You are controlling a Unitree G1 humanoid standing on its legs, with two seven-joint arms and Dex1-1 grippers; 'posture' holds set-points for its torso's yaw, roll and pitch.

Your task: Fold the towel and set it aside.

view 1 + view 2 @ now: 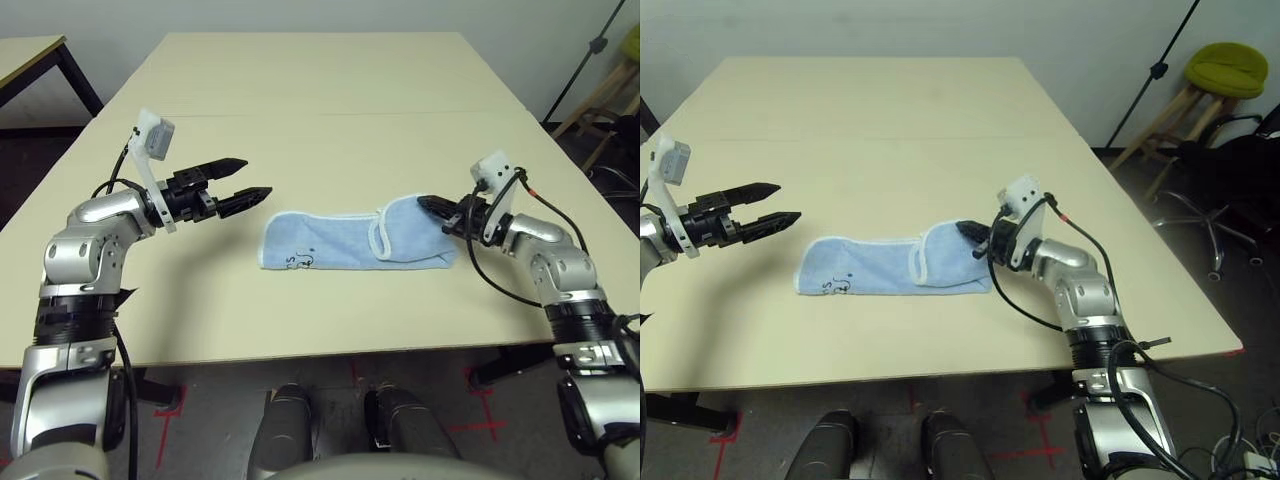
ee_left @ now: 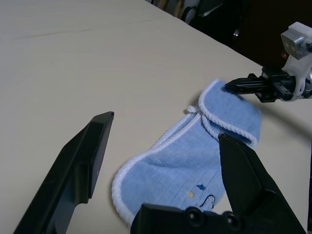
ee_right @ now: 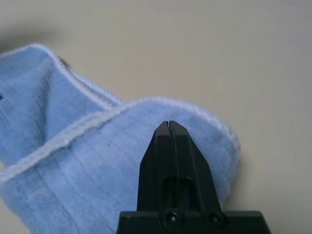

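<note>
Showing faint dark embroidery, unreadable, towel (image 1: 340,242) beside closed right pincer (image 1: 424,204)

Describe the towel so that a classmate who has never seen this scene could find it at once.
Start at the pale table before the robot. The towel lies flat near its front edge, between the left end effector and the right end effector. It is light-blue terry with white edging, a small embroidered mark, and its right end folded over.

Bare table (image 1: 320,110) all round the towel (image 1: 340,245) (open approach), stool (image 1: 1228,70) well off-table
</note>
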